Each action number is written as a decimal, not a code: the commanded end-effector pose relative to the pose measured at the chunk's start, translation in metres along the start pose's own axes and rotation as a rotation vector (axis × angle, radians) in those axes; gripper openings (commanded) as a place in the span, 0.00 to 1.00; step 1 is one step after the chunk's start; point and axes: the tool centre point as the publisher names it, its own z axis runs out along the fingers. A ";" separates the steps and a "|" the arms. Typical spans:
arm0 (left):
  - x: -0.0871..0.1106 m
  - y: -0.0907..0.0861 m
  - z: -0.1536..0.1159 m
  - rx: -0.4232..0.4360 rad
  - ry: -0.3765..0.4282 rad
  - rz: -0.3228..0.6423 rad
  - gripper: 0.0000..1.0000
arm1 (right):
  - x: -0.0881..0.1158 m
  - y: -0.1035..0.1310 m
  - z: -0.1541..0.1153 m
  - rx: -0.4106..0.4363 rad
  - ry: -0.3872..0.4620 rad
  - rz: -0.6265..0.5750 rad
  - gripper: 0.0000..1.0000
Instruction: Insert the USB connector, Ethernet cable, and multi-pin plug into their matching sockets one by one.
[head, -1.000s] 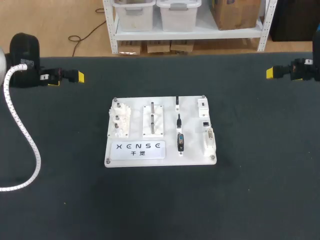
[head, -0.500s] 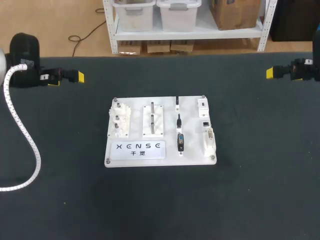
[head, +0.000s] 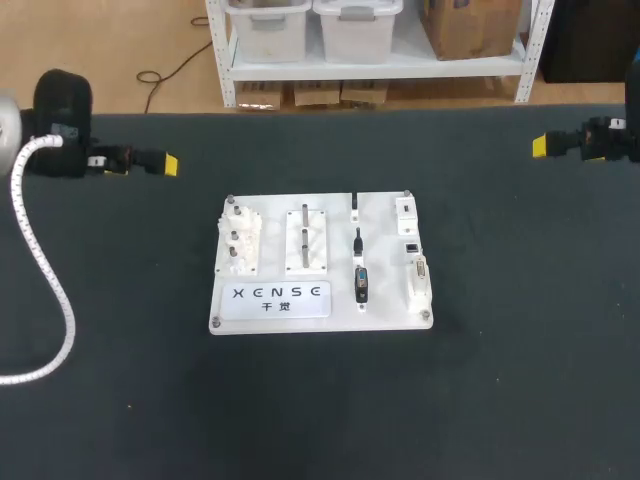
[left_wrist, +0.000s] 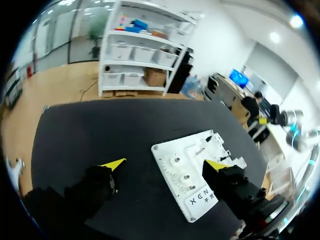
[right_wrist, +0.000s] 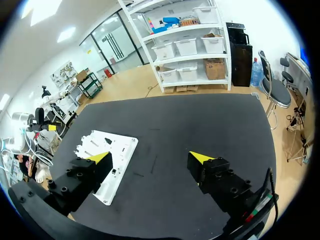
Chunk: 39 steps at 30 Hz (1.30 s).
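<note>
Hiding from me: which plug is the USB, the Ethernet or the multi-pin one. They are too small to tell apart in any view.
Cut off: my right arm in the head view, where only its gripper end shows at the table's (head: 500, 400) far right corner.
Covered: one corner of the board (head: 390, 295) in each wrist view, behind one of my own fingers.
Left gripper (left_wrist: 165, 164): one, fingers spread wide with nothing held, near the table's far left corner.
Right gripper (right_wrist: 150, 157): one, fingers spread wide with nothing held, well apart from the board.
Boards: one, white, at the middle of the table.
Plugs: three, dark, in a column right of the board's middle, each apart from the sockets. They are the far plug (head: 355, 207), the middle plug (head: 358, 240) and the near plug (head: 360, 283).
Sockets: three, along the board's right edge. They are the far socket (head: 406, 210), the middle socket (head: 411, 245) and the near socket (head: 420, 280).
Gear block (head: 238, 243): one, by the board's left edge.
Label plate (head: 280, 293): one, along the board's near edge.
Corner screws (head: 230, 199): four, one at each corner of the board.
</note>
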 end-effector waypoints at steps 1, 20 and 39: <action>-0.015 -0.002 0.012 0.169 0.052 0.274 1.00 | 0.000 0.000 0.000 0.002 0.000 0.000 1.00; 0.019 -0.063 0.033 0.570 0.105 0.895 1.00 | 0.000 0.000 0.000 0.002 0.000 0.000 1.00; 0.034 -0.087 0.056 0.549 0.099 0.835 1.00 | 0.000 0.000 0.000 0.002 0.000 0.000 1.00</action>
